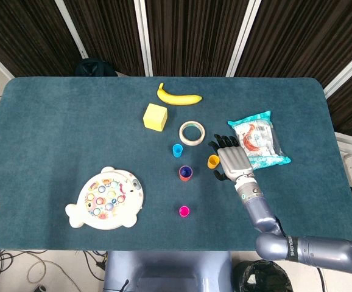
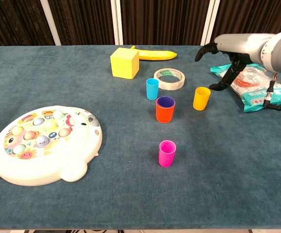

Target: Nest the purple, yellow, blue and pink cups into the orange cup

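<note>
The orange cup (image 2: pixel 165 109) (image 1: pixel 185 173) stands mid-table with the purple cup nested inside, its purple rim (image 2: pixel 166 101) showing. The blue cup (image 2: pixel 152 88) (image 1: pixel 177 150) stands just behind it to the left. The yellow cup (image 2: pixel 201 98) (image 1: pixel 213 161) stands to its right. The pink cup (image 2: pixel 167 153) (image 1: pixel 184 211) stands alone nearer the front edge. My right hand (image 1: pixel 232 162) (image 2: pixel 225 62) hovers open just right of the yellow cup, fingers spread, holding nothing. My left hand is in neither view.
A tape roll (image 2: pixel 169 78) lies behind the cups, a yellow cube (image 2: pixel 124 62) and a banana (image 2: pixel 155 55) further back. A snack bag (image 2: pixel 257 86) lies at the right under my forearm. A white fish-shaped toy (image 2: pixel 38 143) sits front left.
</note>
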`<state>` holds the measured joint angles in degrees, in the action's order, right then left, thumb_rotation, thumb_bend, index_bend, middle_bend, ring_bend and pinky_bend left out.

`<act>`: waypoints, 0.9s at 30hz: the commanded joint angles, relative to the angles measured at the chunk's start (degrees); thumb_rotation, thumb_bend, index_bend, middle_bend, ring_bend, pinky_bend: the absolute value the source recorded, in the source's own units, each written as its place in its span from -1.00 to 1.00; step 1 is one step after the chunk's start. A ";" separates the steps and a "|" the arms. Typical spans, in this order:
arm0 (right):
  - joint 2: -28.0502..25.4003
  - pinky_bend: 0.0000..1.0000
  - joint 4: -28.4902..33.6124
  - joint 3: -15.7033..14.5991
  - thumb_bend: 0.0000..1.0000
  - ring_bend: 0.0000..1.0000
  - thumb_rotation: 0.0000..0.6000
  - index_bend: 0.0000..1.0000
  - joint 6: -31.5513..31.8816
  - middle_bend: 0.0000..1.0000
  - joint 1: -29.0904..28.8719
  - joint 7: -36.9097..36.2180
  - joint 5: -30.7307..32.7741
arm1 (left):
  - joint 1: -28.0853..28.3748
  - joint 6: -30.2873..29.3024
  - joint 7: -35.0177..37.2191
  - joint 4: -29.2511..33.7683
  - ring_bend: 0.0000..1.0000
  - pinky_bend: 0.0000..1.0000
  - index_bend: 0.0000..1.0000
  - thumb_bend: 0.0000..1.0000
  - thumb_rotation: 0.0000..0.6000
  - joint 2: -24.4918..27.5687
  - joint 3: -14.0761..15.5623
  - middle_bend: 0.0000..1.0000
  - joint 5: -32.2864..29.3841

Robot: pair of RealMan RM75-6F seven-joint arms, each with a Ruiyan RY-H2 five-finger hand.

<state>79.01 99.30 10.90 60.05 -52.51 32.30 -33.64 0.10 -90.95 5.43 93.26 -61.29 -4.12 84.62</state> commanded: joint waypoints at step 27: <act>7.87 -0.88 -14.22 0.24 -0.21 -0.91 1.00 -0.40 -5.83 -1.00 -1.91 -1.23 2.74 | -0.01 0.29 0.26 -0.20 -1.00 -1.00 -0.93 -0.39 1.00 0.03 -0.17 -0.89 -0.51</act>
<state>86.82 85.15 11.16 54.26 -54.42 31.05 -30.89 0.09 -90.65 5.71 93.05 -61.26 -4.29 84.09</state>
